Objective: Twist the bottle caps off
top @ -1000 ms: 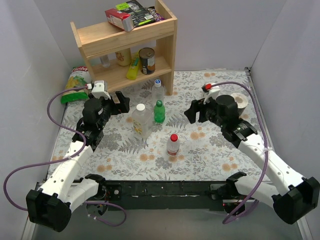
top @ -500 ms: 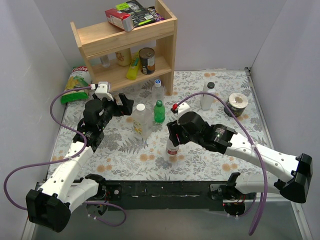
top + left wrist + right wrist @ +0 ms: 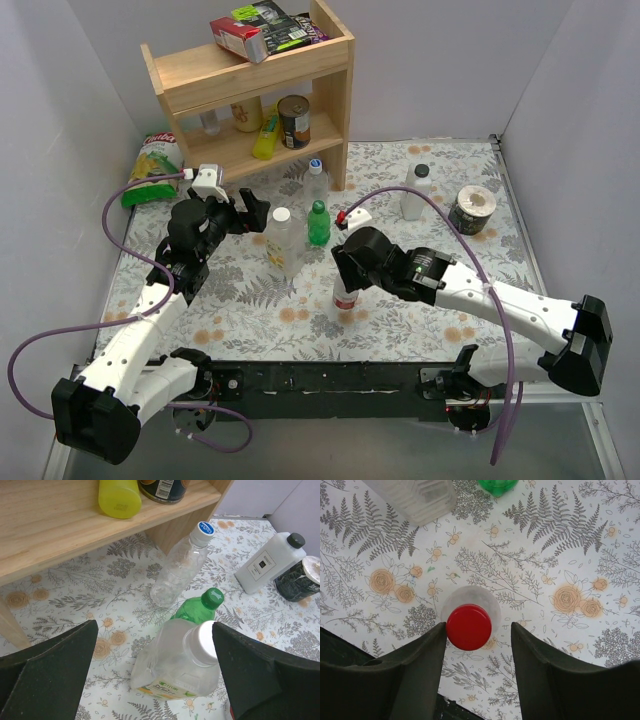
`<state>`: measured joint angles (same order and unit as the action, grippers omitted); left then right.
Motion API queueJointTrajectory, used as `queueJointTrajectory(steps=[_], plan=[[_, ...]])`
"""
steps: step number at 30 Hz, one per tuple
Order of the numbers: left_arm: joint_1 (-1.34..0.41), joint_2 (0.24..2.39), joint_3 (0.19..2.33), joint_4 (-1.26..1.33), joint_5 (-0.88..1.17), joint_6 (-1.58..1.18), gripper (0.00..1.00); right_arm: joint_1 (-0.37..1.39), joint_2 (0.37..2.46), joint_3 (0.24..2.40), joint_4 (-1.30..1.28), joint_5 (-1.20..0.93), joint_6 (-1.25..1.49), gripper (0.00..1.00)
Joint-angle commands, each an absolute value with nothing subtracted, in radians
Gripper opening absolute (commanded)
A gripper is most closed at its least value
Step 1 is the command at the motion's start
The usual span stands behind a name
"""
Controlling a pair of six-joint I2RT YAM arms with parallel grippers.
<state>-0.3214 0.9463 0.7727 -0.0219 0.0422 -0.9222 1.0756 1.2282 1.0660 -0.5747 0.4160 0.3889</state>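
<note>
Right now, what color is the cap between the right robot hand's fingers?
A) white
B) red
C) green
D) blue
B: the right wrist view shows the red cap sitting between the right gripper's two fingers, atop the small clear bottle.

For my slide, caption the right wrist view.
Right gripper straddling the red cap from above, jaws not yet closed on it.

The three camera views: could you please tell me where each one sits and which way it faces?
Top external: above and behind the bases, looking down the table toward the shelf; left arm and right arm show.
Left wrist: on the left arm, looking down at the white-capped bottle and green bottle; the left fingers frame the view.
Right wrist: straight above the red cap, the right fingers either side.
Shared: both wrist views catch the green bottle.
</note>
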Motion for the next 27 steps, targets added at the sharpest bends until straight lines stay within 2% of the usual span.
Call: queueJointTrajectory(steps=[1,7,8,10,11,12,13,14,20,27], plan=[[-0.325,0.923,0.762,-0.014,0.049,-0.914,0.98,1.080,1.276,1.121,-0.531,0.422,0.379,0.59],[-0.325,0.920,0.764,-0.015,0.041,-0.910,0.98,1.078,1.289,1.118,-0.514,0.420,0.374,0.54],[-0.327,0.919,0.764,-0.015,0.041,-0.908,0.98,1.078,1.289,1.117,-0.505,0.417,0.373,0.46],[-0.327,0.919,0.764,-0.015,0.041,-0.905,0.98,1.078,1.296,1.118,-0.500,0.414,0.371,0.38],[-0.327,0.919,0.764,-0.015,0.046,-0.897,0.98,1.078,1.299,1.121,-0.500,0.413,0.368,0.28],[-0.328,0.917,0.762,-0.009,0.055,-0.887,0.98,1.074,1.301,1.121,-0.500,0.413,0.367,0.23],[-0.328,0.919,0.767,-0.006,0.060,-0.852,0.98,1.066,1.302,1.121,-0.496,0.402,0.368,0.15],[-0.330,0.917,0.772,-0.006,0.063,-0.841,0.98,1.055,1.301,1.111,-0.477,0.390,0.359,0.12],[-0.370,0.982,0.966,0.040,0.210,-0.747,0.98,0.885,1.266,1.101,-0.419,0.243,0.298,0.09],[-0.569,1.230,1.166,0.022,0.762,-0.690,0.98,0.659,1.169,1.160,-0.433,0.051,0.213,0.09]])
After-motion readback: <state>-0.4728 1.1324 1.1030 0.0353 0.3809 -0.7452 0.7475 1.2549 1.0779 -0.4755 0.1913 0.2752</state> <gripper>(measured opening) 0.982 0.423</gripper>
